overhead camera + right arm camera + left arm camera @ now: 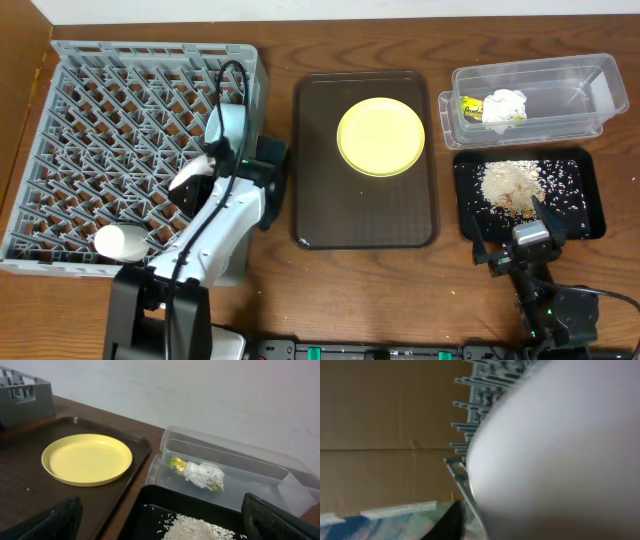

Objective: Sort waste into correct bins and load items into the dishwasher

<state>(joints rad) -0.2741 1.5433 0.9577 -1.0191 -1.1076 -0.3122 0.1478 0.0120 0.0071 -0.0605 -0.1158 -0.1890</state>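
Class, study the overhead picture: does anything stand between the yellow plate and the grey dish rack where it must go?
Yes. The left arm lies across the gap, over the rack's right edge, directly between the yellow plate and the dish rack. The low rim of the brown tray also sits there.

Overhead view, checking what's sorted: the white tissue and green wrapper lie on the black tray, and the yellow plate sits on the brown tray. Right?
Not quite. The white tissue and green wrapper lie in the clear tub, not on the black tray, as the overhead view shows. The rest holds.
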